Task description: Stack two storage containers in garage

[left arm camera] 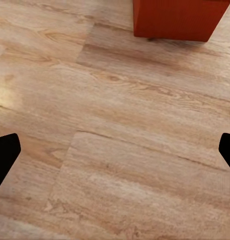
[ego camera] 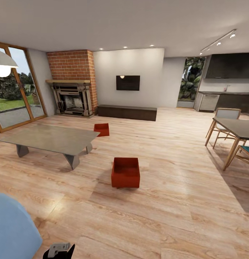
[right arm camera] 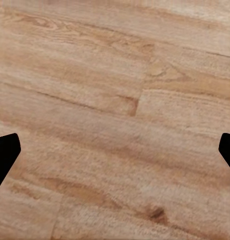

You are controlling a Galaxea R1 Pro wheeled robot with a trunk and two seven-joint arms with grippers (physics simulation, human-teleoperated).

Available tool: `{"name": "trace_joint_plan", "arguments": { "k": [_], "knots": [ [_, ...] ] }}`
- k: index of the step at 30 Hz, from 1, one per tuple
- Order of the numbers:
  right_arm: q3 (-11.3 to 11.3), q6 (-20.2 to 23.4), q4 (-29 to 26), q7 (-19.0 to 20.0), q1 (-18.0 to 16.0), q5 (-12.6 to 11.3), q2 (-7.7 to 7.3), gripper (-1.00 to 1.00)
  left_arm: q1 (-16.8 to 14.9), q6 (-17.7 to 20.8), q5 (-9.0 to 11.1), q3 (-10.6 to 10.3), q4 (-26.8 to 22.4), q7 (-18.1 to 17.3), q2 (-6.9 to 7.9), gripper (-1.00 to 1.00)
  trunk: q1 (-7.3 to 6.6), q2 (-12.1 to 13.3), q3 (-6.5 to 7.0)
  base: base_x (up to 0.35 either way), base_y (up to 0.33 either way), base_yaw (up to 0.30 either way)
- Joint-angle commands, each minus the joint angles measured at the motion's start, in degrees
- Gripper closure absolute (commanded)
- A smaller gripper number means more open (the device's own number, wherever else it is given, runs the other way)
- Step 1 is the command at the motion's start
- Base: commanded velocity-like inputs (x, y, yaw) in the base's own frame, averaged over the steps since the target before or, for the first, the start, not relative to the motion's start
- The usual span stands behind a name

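Wood planks (ego camera: 167, 187) bear two red-orange open-top bins (ego camera: 125, 172).

Interior seen from the head view. A brick fireplace (ego camera: 72, 84) is set in the far left corner, beside a glazed door (ego camera: 14, 90) with a wooden frame. A wall TV (ego camera: 127, 82) is mounted on the white wall above a long dark bench (ego camera: 127, 112). A low grey table (ego camera: 49, 139) is placed at left on splayed legs. At right, a dining table (ego camera: 238, 129) is flanked by wooden chairs (ego camera: 223, 120). Dark kitchen cabinets (ego camera: 230, 66) are fitted behind it. A blue cushion edge (ego camera: 13, 226) is cut off at lower left.
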Motion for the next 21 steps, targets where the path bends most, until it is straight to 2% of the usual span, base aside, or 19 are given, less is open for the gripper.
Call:
{"name": "trace_joint_plan", "arguments": {
  "k": [1,10,21],
  "knots": [
    [-0.3,-0.2,0.0,0.5,0.0,0.0,0.03,-1.00,-0.1,-0.1,-0.2,0.5,0.0,-0.5,-0.05,-1.00,0.02,0.0,-0.06,0.035,0.000,0.000],
    [-0.3,-0.2,0.1,0.5,0.0,0.0,0.03,-1.00,-0.1,-0.1,-0.3,0.5,0.0,-0.5,-0.05,-1.00,0.02,0.0,-0.06,0.071,0.000,0.000],
    [-0.3,-0.2,0.1,0.5,0.0,0.0,0.03,-1.00,-0.1,-0.1,-0.2,0.5,0.0,-0.6,-0.05,-1.00,0.02,0.0,-0.06,0.307,0.000,0.000]
  ]
}}
